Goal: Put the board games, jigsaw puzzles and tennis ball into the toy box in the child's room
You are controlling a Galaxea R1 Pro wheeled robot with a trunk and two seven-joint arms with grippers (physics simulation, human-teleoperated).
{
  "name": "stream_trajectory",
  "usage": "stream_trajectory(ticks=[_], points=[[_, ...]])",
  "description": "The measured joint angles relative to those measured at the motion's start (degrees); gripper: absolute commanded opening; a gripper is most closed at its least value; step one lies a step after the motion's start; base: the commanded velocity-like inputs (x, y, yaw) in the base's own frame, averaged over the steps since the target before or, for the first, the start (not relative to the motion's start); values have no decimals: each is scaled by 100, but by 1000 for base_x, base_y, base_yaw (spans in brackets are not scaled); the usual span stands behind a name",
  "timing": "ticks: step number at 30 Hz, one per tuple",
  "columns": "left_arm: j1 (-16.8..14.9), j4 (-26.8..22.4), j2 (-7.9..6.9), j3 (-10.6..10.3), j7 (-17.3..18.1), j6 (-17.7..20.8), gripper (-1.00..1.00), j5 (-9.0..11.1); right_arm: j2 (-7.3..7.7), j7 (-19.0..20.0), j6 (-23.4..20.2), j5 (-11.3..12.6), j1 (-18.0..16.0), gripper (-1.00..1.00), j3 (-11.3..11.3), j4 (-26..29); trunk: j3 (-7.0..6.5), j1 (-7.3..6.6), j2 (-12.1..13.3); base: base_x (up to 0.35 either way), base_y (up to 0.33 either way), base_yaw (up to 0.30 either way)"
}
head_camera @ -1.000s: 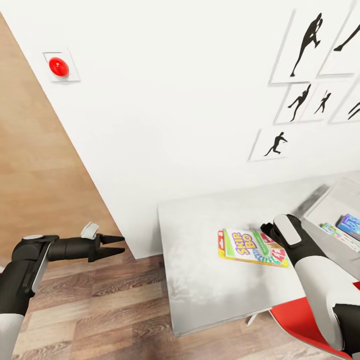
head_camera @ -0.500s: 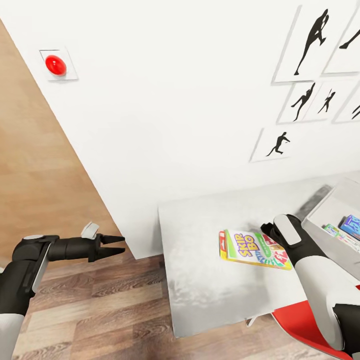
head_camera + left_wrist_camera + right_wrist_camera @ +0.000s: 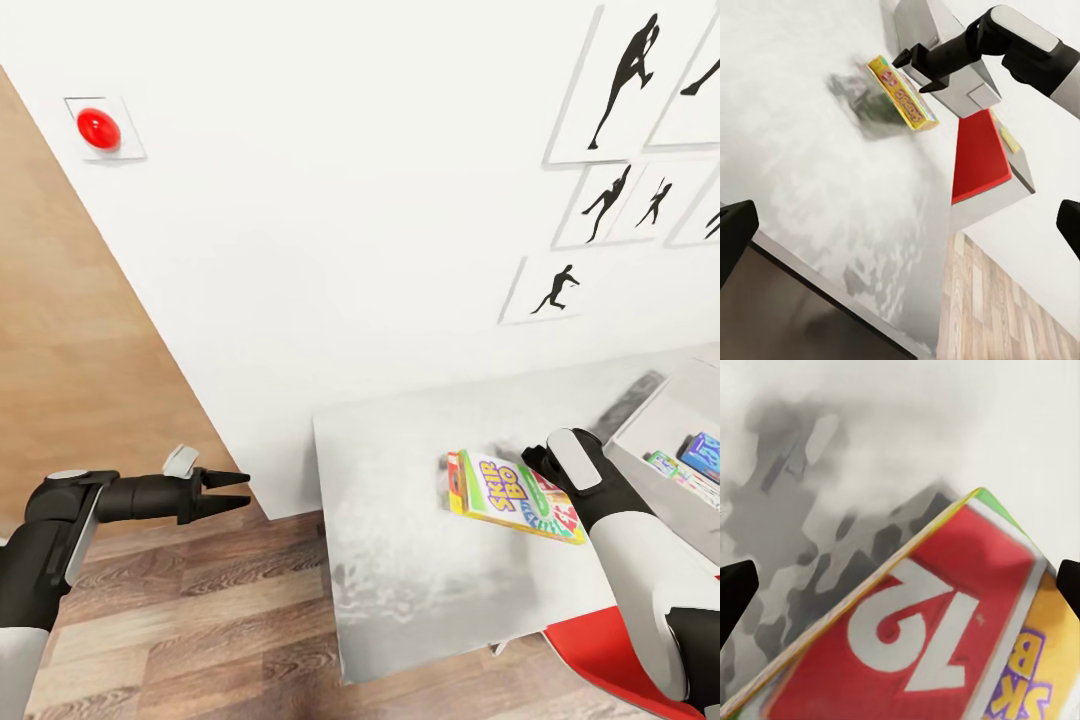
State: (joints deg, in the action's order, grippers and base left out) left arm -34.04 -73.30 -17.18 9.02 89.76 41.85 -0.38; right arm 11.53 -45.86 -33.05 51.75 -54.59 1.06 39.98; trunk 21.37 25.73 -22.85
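Compared with 1 second ago, the yellow-green-red board game (image 3: 515, 496) sits a little further right and more tilted over the table (image 3: 400, 520), its near corner lifted, while the red wall button (image 3: 98, 128) has slid up and left in the head view, which points to camera motion rather than to the button moving. The right gripper (image 3: 921, 69) is open at the game and does not grasp it: the left wrist view shows the 2 dark fingers spread wide apart beside the box, and the box is slanted with a grey shadow beneath it on the pale tabletop. In the head view that gripper is partly hidden behind the right wrist, and the jaws stand wide open, not closed on the thin box. The right wrist view shows the cover close up, a red panel with a white 12 and yellow lettering beside it, with a dark fingertip at each side edge of the picture. The left gripper (image 3: 232, 492) hangs over the wood floor (image 3: 200, 620), well apart from the table, its pointed fingers slightly parted and holding nothing. At the right edge of the head view, the toy box (image 3: 655, 415) holds a blue board game (image 3: 702, 450). A red chair (image 3: 979, 154) stands beside the table.
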Motion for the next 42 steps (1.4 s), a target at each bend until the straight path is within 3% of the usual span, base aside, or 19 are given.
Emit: stream_trajectory(ticks=[16,26,31,42], points=[[0,-4,4,-3,0,0,100,0,6,7,-13,-43,0,100,-1,19,19,0,0,0,0,0],[0,-4,5,-4,0,0,100,2,2,12,13,-5,0,100,-6,25,20,0,0,-5,-19,0],[-2,-4,6,-5,1,-3,100,6,5,25,85,142,5,100,5,-18,21,3,3,-83,-75,0],[-2,-3,6,-5,1,-1,100,7,6,25,86,143,8,100,-2,-25,21,2,3,-11,-22,0]])
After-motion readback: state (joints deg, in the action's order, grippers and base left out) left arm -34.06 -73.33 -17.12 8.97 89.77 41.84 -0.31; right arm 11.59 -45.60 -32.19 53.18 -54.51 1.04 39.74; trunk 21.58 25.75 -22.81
